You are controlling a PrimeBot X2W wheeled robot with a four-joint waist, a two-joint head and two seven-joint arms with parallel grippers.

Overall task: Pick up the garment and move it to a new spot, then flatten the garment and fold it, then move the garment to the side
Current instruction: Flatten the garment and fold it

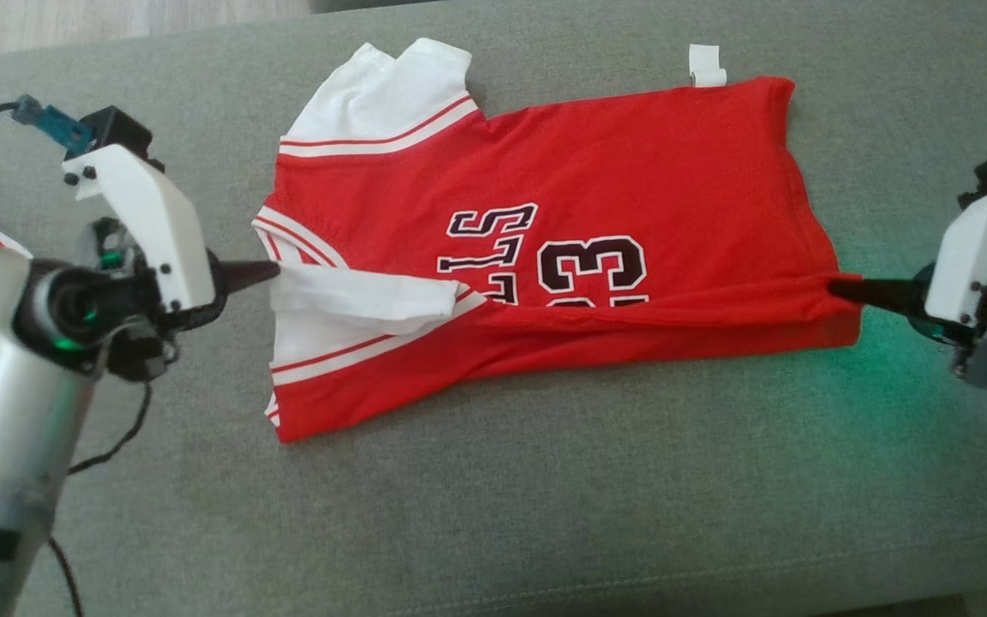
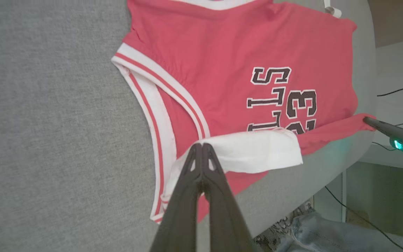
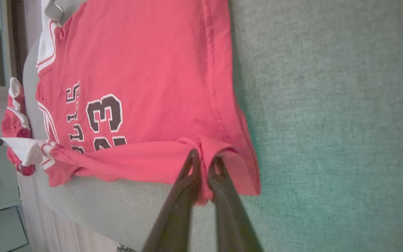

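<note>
Since both grippers are only nipping thin bits of cloth, slipping is the main worry imo. The left gripper (image 1: 275, 272) has its jaws pressed together on the tip of the white sleeve (image 1: 356, 300). The right gripper (image 1: 832, 287) is pinched tight on a bunched bit of the red hem (image 1: 815, 231) at the other end.

The jersey (image 1: 562, 214) lies on the grey cushion (image 1: 545, 514), mostly flat, with its near edge pulled up into a ridge strung between the two grips. If one arm moves quicker than the other, the fold line would go crooked. The sleeve is also a loose flap, so tugging it could drag just the sleeve over and leave the body behind. Too much pull apart and one corner could pop out.

Long axis runs side to side in the head view: neck end toward the robot's left, hem toward its right, so the number reads sideways.
</note>
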